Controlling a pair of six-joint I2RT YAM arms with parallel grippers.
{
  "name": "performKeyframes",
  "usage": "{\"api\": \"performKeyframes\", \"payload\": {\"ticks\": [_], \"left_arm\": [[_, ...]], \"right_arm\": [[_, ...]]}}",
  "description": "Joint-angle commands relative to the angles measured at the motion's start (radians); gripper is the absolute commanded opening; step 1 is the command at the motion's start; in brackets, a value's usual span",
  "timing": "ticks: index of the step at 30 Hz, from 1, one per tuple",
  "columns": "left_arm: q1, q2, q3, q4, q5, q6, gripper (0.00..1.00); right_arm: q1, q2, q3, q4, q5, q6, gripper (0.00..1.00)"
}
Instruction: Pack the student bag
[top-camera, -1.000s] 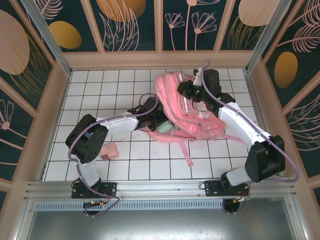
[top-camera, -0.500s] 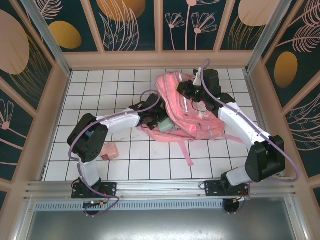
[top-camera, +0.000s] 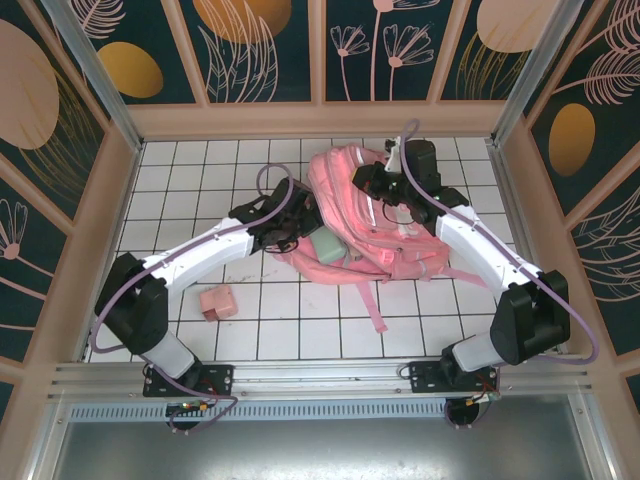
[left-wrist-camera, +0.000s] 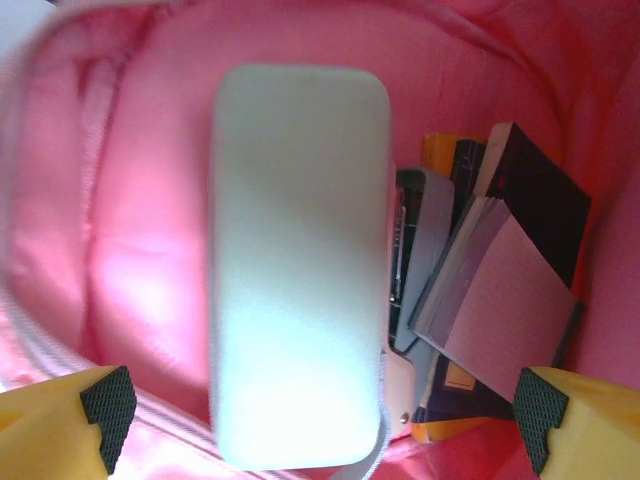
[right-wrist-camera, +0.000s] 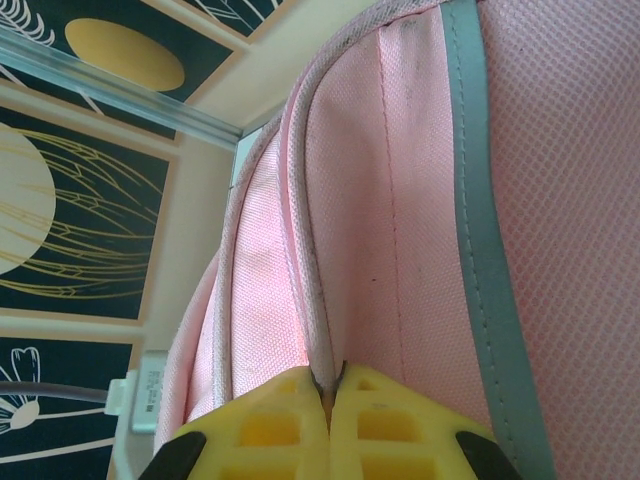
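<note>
The student bag (top-camera: 385, 225) is a big pink backpack lying on the white tiled table, its mouth facing left. Inside, a pale mint case (left-wrist-camera: 300, 260) lies flat on the pink lining, with notebooks and books (left-wrist-camera: 500, 300) stacked to its right. The same case (top-camera: 328, 245) shows at the bag's mouth from above. My left gripper (left-wrist-camera: 320, 415) hangs open just outside the mouth, its pads wide on either side of the case and touching nothing. From above the left gripper (top-camera: 300, 232) sits at the bag's left edge. My right gripper (right-wrist-camera: 330, 385) is shut on the bag's piped rim (right-wrist-camera: 315, 300), holding it up.
A small pink box (top-camera: 217, 301) lies on the tiles near the left arm's elbow. Loose pink straps (top-camera: 372, 305) trail from the bag toward the near edge. Patterned walls close in the table on three sides.
My left gripper has opened fully and risen at the bag's mouth, leaving the mint case inside. The right gripper has held still.
</note>
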Motion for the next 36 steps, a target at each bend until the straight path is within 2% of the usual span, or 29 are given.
{"api": "performKeyframes", "payload": {"ticks": [1, 5, 8, 13, 16, 21, 29, 36], "left_arm": [[0.036, -0.055, -0.054, -0.106, -0.078, 0.061, 0.97], [0.109, -0.153, -0.169, -0.12, -0.087, 0.066, 0.94], [0.138, -0.236, -0.233, -0.17, -0.142, 0.086, 0.93], [0.188, -0.337, -0.324, -0.283, -0.232, 0.111, 0.98], [0.248, -0.381, -0.361, -0.323, -0.262, 0.139, 0.98], [0.397, -0.421, -0.426, -0.314, -0.284, 0.199, 0.98], [0.682, -0.343, -0.475, -0.14, -0.291, 0.329, 0.99], [0.773, -0.143, -0.462, -0.034, -0.256, 0.276, 0.99]], "right_arm": [[0.024, -0.023, 0.001, 0.111, -0.033, -0.012, 0.0], [0.035, -0.013, 0.003, 0.112, -0.033, -0.017, 0.0], [0.04, -0.007, 0.003, 0.114, -0.036, -0.023, 0.0], [0.049, 0.002, -0.002, 0.128, -0.044, -0.023, 0.0], [0.053, 0.01, 0.001, 0.132, -0.051, -0.024, 0.0], [0.055, 0.024, 0.009, 0.14, -0.065, -0.027, 0.0], [0.058, 0.024, 0.017, 0.117, -0.07, -0.04, 0.0], [0.056, 0.015, 0.04, 0.078, -0.051, -0.06, 0.0]]}}
